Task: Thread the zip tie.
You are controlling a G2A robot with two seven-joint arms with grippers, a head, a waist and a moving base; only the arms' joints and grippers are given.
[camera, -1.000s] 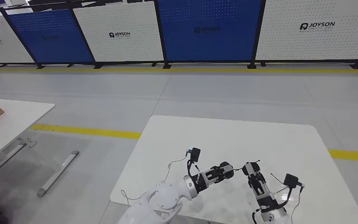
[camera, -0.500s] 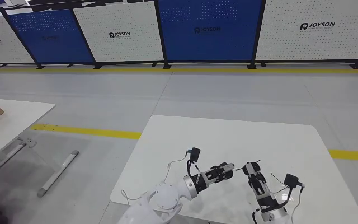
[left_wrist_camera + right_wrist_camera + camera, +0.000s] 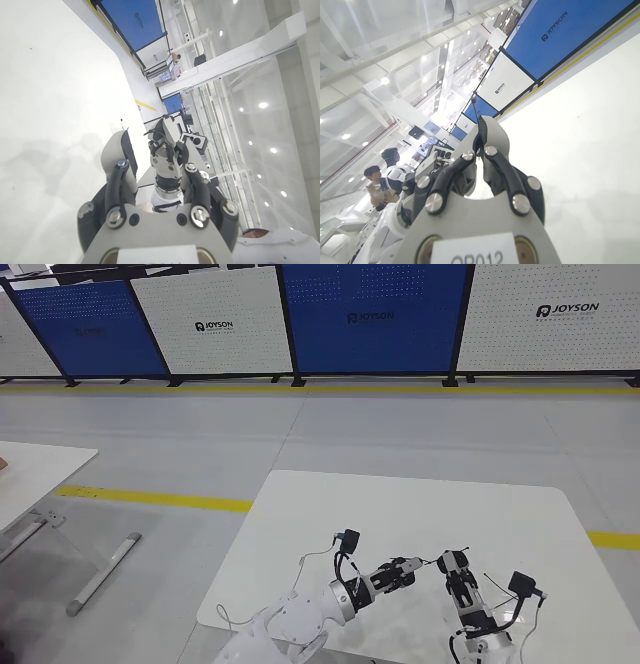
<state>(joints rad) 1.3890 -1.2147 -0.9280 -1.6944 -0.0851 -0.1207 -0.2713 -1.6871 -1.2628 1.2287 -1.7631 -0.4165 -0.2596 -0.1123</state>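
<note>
The right gripper has its fingers pressed together on the zip tie. It is a thin black strip that stands out past the fingertips, with a small head at its end. The left gripper is spread wide and holds nothing. It faces the right gripper, just beside it, over the near part of the white table. The right gripper's base carries a white label with dark print, partly cut off. Far behind, the blue and white panels each bear a small logo.
</note>
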